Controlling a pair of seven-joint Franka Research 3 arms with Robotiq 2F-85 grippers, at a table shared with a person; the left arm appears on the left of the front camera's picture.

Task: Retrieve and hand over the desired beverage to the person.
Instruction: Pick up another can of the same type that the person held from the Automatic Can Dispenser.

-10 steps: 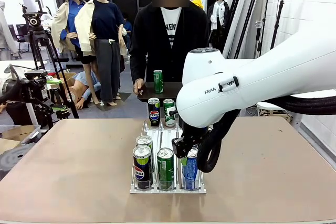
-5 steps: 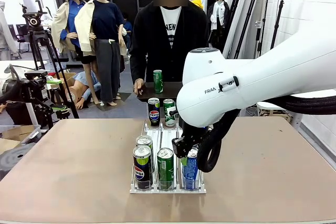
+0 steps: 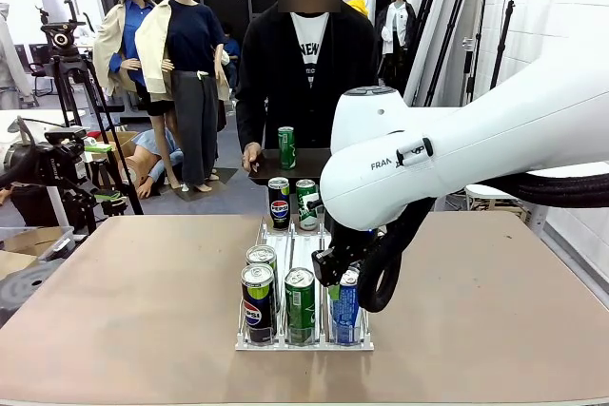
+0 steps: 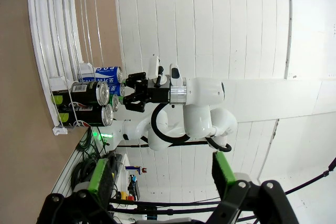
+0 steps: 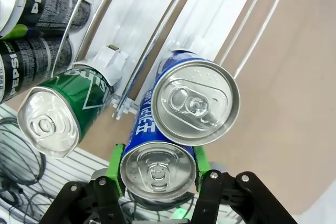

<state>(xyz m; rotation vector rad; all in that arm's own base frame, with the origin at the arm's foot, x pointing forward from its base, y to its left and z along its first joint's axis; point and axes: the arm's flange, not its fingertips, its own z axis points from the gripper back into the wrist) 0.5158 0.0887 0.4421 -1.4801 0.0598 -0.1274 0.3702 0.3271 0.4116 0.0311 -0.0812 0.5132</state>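
– Blue can [image 5: 156, 176] first: where is it, and do I have it?
– You have it. Your right fingers [image 5: 116, 162] are clenched on it, 1 on either side of its top, at the near end of the rack [image 3: 285, 341]'s right lane. Whether it rests on the rack floor or hangs clear, I cannot tell.
– And my left side?
– Your left fingers [image 4: 100, 174] are released, spread wide with nothing between them, well apart from the rack.
– Which step is this?
– I judge it the retrieve step: grip made, hand-over not yet begun. Your next move calls for a straight lift until the can clears the rack and the 2nd blue can [image 5: 197, 100] just beside it. Then comes a reach across the table [image 3: 143, 282] to the person [image 3: 304, 73], who holds a tray [image 3: 266, 170] at the far edge. Mind the cans at the rack's far end as you cross.
– Count them for me.
– 9 cans: 3 black Pepsi cans [image 3: 257, 303], 3 green cans [image 3: 300, 306], 3 blue. 8 sit in the rack; 1 of the green cans stands upright on the tray. 1 rack, 1 tray, 1 person at your table. Which drink the person wants, I cannot tell from here.
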